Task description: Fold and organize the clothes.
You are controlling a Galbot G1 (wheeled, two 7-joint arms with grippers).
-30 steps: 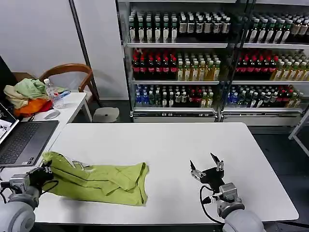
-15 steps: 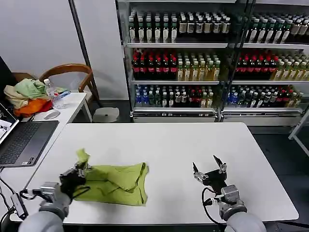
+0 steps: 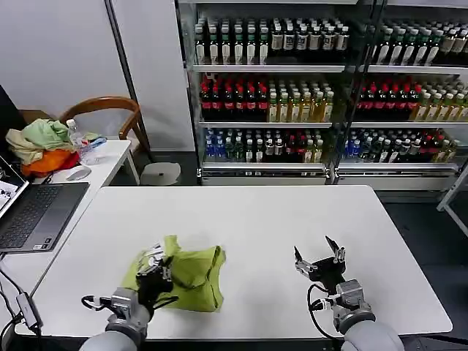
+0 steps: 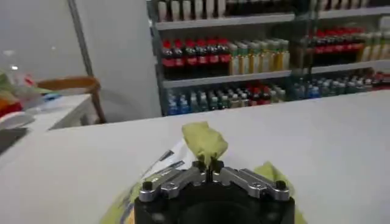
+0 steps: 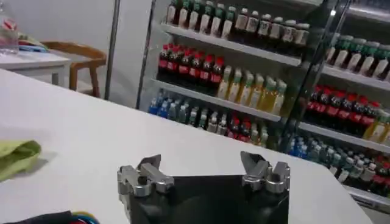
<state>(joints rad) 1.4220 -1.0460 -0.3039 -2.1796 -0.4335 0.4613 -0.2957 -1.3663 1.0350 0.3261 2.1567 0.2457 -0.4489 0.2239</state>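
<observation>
Near-left on the white desk (image 3: pixel 292 219): lime T-shirt (image 3: pixel 191 276), soft cotton, bunched into a rumpled, roughly square wad with loose folds and a ridged edge along its right side. Matte fabric, no sheen. A bit of white print shows at its left edge.

Left end effector (image 3: pixel 156 265) sits over the shirt's left part, clenched on a pinch of the cloth. In the left wrist view the metal fingers (image 4: pixel 189 176) meet at the centre, with a crumpled tuft of the T-shirt (image 4: pixel 205 142) standing up from between them. More green cloth lies either side of the black housing.

Right end effector (image 3: pixel 319 256) hovers over bare desk at near-right, well apart from the shirt, released: the two fingers are spread with nothing between them. The right wrist view shows the same, silver finger blocks (image 5: pixel 141 176) wide apart on a black body, and a rounded corner of the T-shirt (image 5: pixel 17 157) lies off on the desk (image 5: pixel 91 122).

Desk surface is smooth, flat, rectangular with rounded corners.
</observation>
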